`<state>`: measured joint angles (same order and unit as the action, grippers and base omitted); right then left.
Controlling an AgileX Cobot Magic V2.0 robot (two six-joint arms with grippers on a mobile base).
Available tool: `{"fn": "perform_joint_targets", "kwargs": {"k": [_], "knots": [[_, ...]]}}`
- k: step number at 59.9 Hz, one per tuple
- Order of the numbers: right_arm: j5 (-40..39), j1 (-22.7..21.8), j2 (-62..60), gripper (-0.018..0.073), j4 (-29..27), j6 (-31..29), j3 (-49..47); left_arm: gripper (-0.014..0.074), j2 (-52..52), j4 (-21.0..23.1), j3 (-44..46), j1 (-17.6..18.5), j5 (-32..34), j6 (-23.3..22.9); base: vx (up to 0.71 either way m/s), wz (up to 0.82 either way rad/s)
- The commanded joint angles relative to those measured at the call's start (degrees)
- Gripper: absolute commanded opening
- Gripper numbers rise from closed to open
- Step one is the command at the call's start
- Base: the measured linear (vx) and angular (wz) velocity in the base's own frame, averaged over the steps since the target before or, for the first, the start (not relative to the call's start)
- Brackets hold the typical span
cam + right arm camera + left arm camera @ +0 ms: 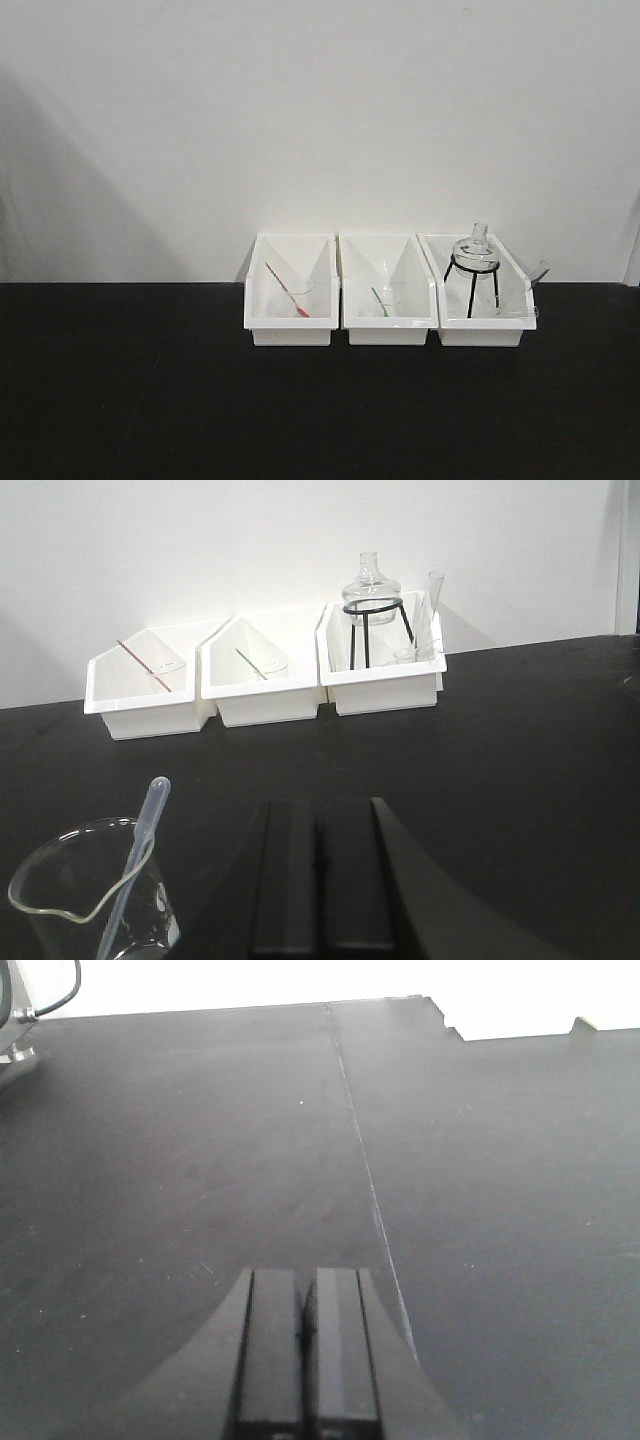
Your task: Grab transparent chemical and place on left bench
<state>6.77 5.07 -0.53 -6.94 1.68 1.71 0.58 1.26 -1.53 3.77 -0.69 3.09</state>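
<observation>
The transparent chemical (140,840) is a slim whitish dropper. It leans in a clear glass beaker (60,900) at the lower left of the right wrist view, bulb end up. My right gripper (318,805) is shut and empty, just right of the beaker and apart from it. The left bench (150,380) is a matte black worktop (520,740) that carries three white bins. Over bare black worktop (200,1140), my left gripper (305,1275) is shut with nothing in it. The front view shows neither gripper nor the dropper.
The left bin (290,332) holds a red dropper (287,290) and the middle bin (388,332) a green dropper (380,298). The right bin (480,335) holds a glass flask on a black tripod (474,250). A steel object (15,1030) sits far left.
</observation>
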Motion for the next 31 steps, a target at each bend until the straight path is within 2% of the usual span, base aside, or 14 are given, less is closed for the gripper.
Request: {"fn": "perform_joint_targets", "kwargs": {"k": [1,31], "knots": [[-5.3,0.0,-0.8,-0.0004,-0.1,-0.1,0.4,-0.0004,1.1,0.0,-0.9,0.1,4.5,-0.4,0.0,0.0],[-4.9,0.0,-0.8,-0.0004,-0.1,-0.1,0.4,-0.0004,1.1,0.0,-0.9,0.1,4.5,-0.4,0.0,0.0]]}}
